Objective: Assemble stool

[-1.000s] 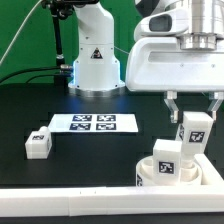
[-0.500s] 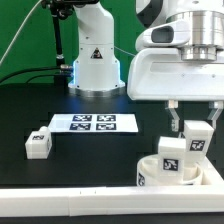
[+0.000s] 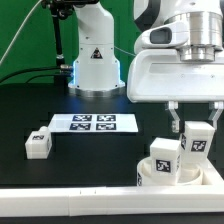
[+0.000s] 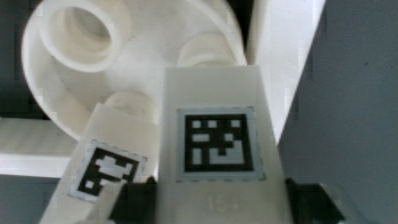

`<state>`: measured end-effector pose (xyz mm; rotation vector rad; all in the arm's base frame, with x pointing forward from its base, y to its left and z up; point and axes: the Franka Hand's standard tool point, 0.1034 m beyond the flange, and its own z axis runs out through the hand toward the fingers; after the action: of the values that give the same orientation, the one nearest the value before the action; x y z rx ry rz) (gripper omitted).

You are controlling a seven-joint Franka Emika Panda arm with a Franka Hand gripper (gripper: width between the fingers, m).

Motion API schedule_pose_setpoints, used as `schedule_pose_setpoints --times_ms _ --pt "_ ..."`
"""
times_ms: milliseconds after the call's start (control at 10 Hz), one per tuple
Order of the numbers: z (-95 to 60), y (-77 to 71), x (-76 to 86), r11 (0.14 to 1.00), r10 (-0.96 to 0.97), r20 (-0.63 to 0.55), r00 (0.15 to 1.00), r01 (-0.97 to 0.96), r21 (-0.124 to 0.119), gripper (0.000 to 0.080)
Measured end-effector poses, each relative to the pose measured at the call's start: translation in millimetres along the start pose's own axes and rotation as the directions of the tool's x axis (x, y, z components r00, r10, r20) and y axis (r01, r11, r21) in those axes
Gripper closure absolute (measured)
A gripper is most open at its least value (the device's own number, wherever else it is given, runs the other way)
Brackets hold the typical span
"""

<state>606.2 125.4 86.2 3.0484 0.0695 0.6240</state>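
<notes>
White leg block in my gripper, I report: jaws half closed, clamped on its two sides, block upright.

"Where's the stool?"

"Its round seat sits on the table at the exterior view's right, directly under the held block. A second leg stands in it, just beside mine. A third leg lies well apart, near the marker board. Whether my block touches the seat, I cannot tell."

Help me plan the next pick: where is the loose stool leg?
At the exterior view's left, the loose leg lies on the table, just left of the marker board.
</notes>
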Motion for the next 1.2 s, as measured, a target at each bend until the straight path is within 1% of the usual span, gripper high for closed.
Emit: schedule_pose_setpoints --times_ms 100,200,300,400,500,900,1000,1200 --pt "0.2 0.0 -0.2 1.000 0.000 0.000 1.000 0.000 0.000 0.0458" --pt "0.3 0.0 -0.3 1.000 0.000 0.001 1.000 0.000 0.000 0.0227" --pt "0.4 0.1 -0.4 1.000 0.000 0.001 1.000 0.000 0.000 0.0227" --pt "0.6 0.1 -0.6 1.000 0.000 0.001 1.000 0.000 0.000 0.0165" --pt "0.7 0.1 -0.7 1.000 0.000 0.001 1.000 0.000 -0.001 0.0153" --pt "0.6 1.6 0.1 1.000 0.001 0.003 1.000 -0.001 -0.001 0.0150" --pt "-1.9 8.7 7.0 1.000 0.029 0.006 1.000 -0.029 0.008 0.0150" --pt "-7.7 20.3 20.0 0.995 0.084 0.059 0.995 -0.086 0.042 0.0150"
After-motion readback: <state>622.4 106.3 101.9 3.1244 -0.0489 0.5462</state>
